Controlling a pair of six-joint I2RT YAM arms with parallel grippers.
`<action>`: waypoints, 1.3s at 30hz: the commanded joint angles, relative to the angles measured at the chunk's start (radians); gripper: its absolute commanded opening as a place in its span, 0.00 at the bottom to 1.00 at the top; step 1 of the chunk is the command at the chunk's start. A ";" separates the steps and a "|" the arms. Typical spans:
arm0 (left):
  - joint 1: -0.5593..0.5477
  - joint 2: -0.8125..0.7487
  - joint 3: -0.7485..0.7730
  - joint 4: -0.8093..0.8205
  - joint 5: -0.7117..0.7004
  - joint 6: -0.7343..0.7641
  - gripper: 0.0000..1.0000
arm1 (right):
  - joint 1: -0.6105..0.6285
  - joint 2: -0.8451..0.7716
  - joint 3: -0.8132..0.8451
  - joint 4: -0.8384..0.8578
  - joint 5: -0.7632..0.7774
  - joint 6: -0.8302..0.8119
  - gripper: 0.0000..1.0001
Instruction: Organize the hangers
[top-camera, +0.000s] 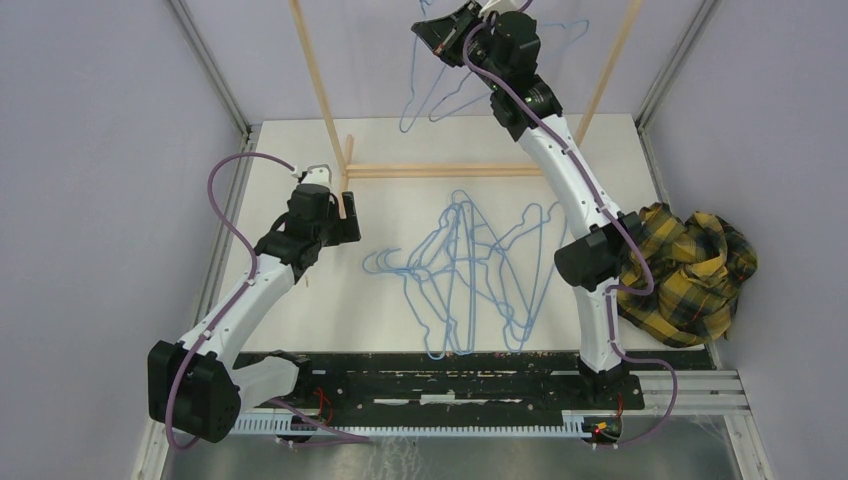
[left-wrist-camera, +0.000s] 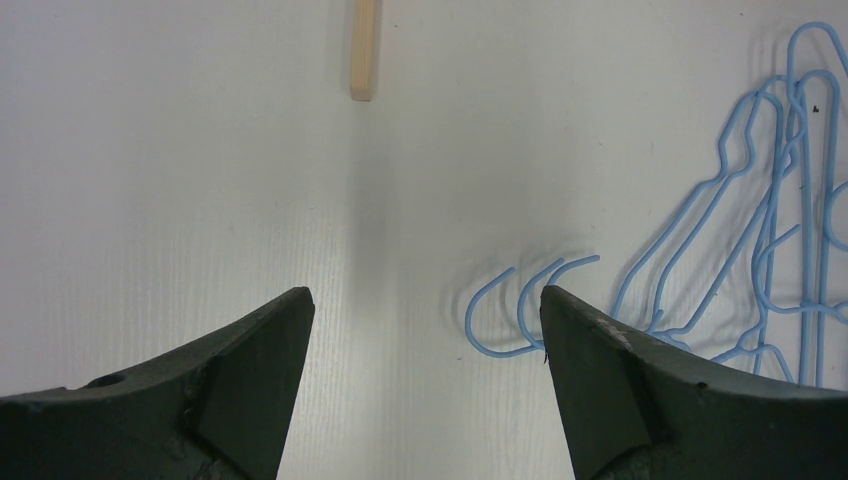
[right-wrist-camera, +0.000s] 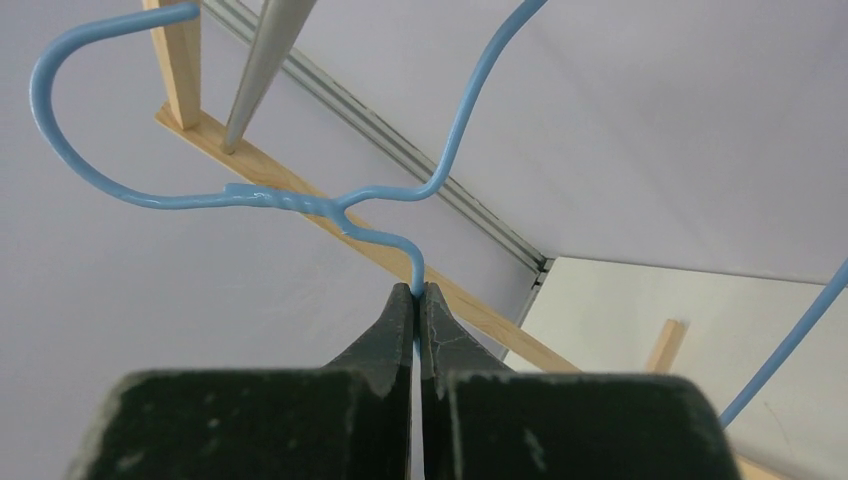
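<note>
Several light-blue wire hangers (top-camera: 470, 270) lie tangled flat on the white table in the middle. In the left wrist view, their hooks (left-wrist-camera: 500, 320) show just right of my left gripper (left-wrist-camera: 425, 295), which is open and empty, low over the bare table. In the top view the left gripper (top-camera: 350, 215) is left of the pile. My right gripper (top-camera: 442, 28) is raised high at the back by the wooden rack, shut on one hanger (right-wrist-camera: 260, 195) just below its twisted neck. The right gripper (right-wrist-camera: 418, 292) holds it with the hook up; the hanger's body (top-camera: 405, 115) dangles below.
A light wooden rack has upright poles (top-camera: 320, 80), (top-camera: 610, 70) and a base bar (top-camera: 450, 170) on the table at the back. A pole end (left-wrist-camera: 365, 50) shows ahead of the left gripper. A yellow-black plaid cloth (top-camera: 685, 270) lies bunched at the right edge.
</note>
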 joint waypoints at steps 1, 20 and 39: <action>0.001 -0.026 0.007 0.017 -0.001 -0.012 0.91 | 0.003 -0.014 0.007 -0.007 0.090 -0.022 0.01; 0.001 -0.032 0.006 0.015 -0.003 -0.005 0.91 | -0.028 -0.043 -0.032 -0.123 0.198 -0.013 0.09; 0.000 -0.011 0.011 0.021 0.002 -0.012 0.91 | 0.063 -0.598 -0.565 -0.208 0.286 -0.426 0.64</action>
